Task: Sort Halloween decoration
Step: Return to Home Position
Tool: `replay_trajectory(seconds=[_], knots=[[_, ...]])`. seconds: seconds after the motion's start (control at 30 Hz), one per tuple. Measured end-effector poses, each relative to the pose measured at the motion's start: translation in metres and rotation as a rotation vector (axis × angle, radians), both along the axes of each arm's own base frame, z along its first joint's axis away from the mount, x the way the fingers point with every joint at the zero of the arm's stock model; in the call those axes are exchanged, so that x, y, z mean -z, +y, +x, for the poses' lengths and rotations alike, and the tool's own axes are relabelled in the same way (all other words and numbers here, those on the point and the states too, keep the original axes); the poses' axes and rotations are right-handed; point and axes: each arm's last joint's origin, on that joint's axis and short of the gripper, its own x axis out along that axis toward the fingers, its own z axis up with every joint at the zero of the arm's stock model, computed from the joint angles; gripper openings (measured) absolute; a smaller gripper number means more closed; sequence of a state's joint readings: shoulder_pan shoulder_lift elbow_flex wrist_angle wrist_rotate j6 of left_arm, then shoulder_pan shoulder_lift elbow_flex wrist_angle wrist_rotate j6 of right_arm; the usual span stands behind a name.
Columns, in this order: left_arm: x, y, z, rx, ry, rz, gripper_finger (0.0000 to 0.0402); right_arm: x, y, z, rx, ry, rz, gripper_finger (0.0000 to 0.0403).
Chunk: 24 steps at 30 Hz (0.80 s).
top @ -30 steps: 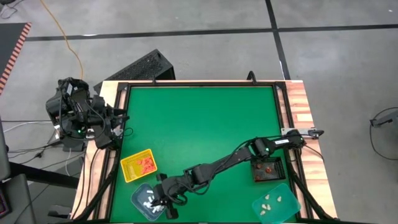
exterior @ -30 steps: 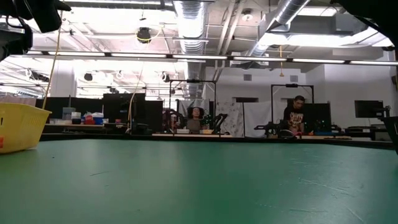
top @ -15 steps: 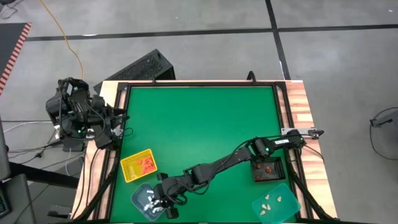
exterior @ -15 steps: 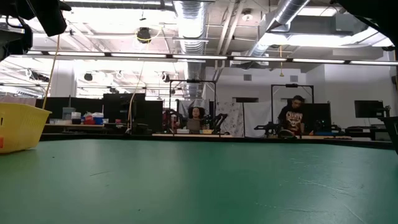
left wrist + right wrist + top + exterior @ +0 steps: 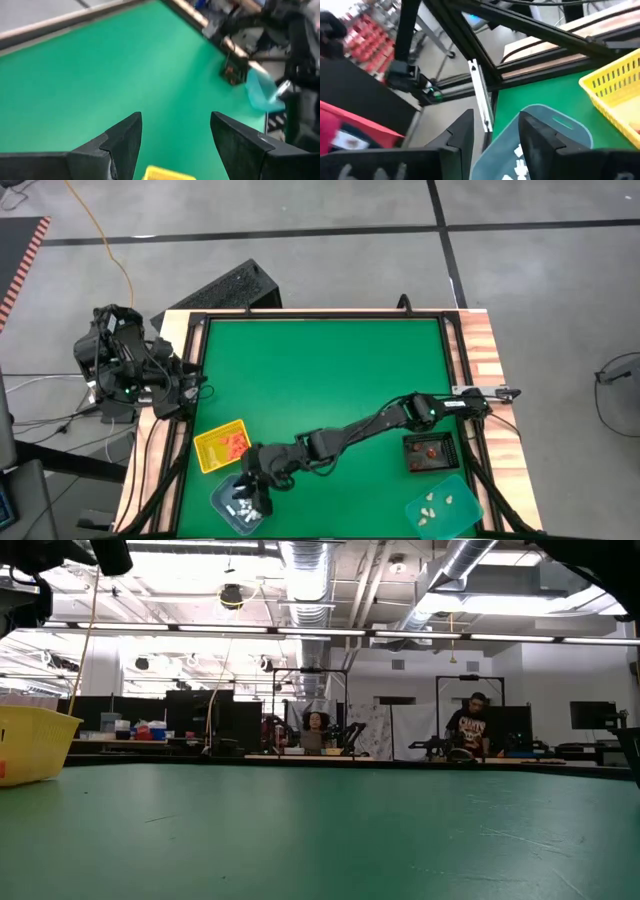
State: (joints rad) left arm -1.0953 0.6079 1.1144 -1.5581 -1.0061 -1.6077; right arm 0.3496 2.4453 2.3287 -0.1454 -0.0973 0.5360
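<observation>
High view — right gripper (image 5: pixel 256 496) hangs over the blue bin (image 5: pixel 215 498) at the worktop's near-left corner, fingers parted, nothing between them; white skeleton models (image 5: pixel 238 506) lie in the bin. Heading home, best to lift first, clear the bin wall and the yellow tray (image 5: pixel 208 452) just beside, then swing back across the bare green middle — plenty of room. Left gripper (image 5: pixel 175 120) waits spread and empty at the left edge.

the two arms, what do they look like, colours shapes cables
Both arms are black, built of jointed segments. The left arm has loose black cables bunched around it and a small green light. The right arm shows as a slim chain of links. The left gripper and right gripper have matte dark wedge-shaped fingers with angled facets.
</observation>
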Motion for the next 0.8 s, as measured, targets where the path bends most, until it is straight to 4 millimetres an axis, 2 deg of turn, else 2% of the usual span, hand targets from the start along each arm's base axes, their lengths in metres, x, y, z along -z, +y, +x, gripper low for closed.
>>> replay_trajectory(seconds=[0.2,0.33,0.47,0.6,0.7,0.8], knots=[[0.002,-0.002,-0.001,0.05,0.077,-0.041,0.0226,-0.001,-0.021,0.006,-0.121,0.077,0.159,0.015],[0.001,-0.001,0.0,0.036,0.05,-0.025,0.0226,-0.011,-0.032,0.011,-0.191,-0.052,0.154,0.015],[-0.005,-0.005,0.003,0.041,-0.05,0.047,0.0226,-0.04,-0.049,0.007,-0.265,-0.178,0.145,0.015],[-0.02,-0.008,0.006,0.081,-0.141,0.133,0.0226,-0.078,-0.074,-0.01,-0.262,-0.197,0.057,0.015],[-0.036,-0.01,0.007,0.121,-0.206,0.18,0.0226,-0.109,-0.096,-0.035,-0.189,-0.158,-0.064,0.015],[-0.054,-0.011,0.008,0.164,-0.273,0.23,0.0226,-0.145,-0.112,-0.072,-0.105,-0.12,-0.212,0.015]])
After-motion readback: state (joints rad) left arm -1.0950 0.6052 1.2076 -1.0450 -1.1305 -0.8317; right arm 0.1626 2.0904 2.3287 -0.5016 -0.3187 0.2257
